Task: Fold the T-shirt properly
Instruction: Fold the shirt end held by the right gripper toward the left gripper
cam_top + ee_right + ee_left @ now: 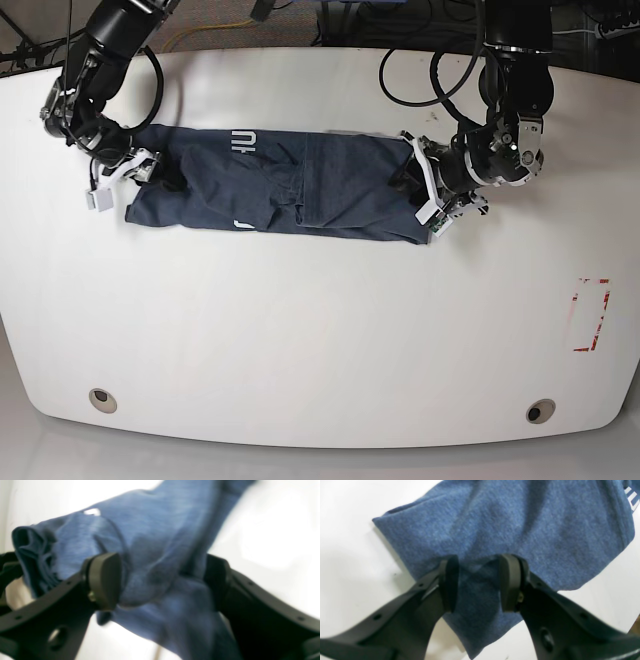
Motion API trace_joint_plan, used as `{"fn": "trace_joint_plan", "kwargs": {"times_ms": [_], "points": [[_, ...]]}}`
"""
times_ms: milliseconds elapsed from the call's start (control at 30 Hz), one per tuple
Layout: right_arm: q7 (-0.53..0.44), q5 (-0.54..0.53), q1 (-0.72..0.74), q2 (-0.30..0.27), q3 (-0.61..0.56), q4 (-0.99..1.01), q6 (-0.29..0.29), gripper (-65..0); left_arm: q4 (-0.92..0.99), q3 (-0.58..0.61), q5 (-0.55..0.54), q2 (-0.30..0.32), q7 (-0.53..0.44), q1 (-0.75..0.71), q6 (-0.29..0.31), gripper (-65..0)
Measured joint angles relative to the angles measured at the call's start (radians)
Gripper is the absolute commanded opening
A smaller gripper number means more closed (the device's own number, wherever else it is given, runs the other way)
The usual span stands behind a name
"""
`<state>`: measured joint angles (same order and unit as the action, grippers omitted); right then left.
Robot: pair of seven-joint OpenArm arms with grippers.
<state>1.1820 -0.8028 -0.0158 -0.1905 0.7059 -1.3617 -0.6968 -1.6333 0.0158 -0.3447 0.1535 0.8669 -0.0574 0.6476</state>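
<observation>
T-shirt (290, 185) lies as a long band on the table (320, 330), soft, limp, light I'd say. My left gripper (477, 582) stands part open over its end edge w/ no cloth betw. pads; right gripper (160, 580) stands spread around bunched opposite end. I'd grab corners.

Lab: white table (320, 330), cables (420, 80) behind.

One T-shirt (300, 185) lies on one white desk (320, 330), the only cloth there. Two robot arms reach over it, each ending in one claw: the left claw (425, 190) and the right claw (135, 170), two claws in all. The desk shows two round holes near its front edge, and one red-marked rectangle (590, 315) at its side
</observation>
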Motion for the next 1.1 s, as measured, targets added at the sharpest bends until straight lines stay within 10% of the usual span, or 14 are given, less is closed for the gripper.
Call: {"fn": "trace_joint_plan", "kwargs": {"times_ms": [233,1100], "points": [[-0.029,0.013,-0.007,0.013,-0.076,0.002,0.005,-65.0,0.001,0.0,0.001,0.0,0.0,0.0,0.0,-40.3],[0.087,-0.051,-0.062,0.018,-0.291,-0.583,0.023,-65.0,0.145,0.011,-0.011,-0.117,-0.021,0.055,-0.04,-40.3]]}}
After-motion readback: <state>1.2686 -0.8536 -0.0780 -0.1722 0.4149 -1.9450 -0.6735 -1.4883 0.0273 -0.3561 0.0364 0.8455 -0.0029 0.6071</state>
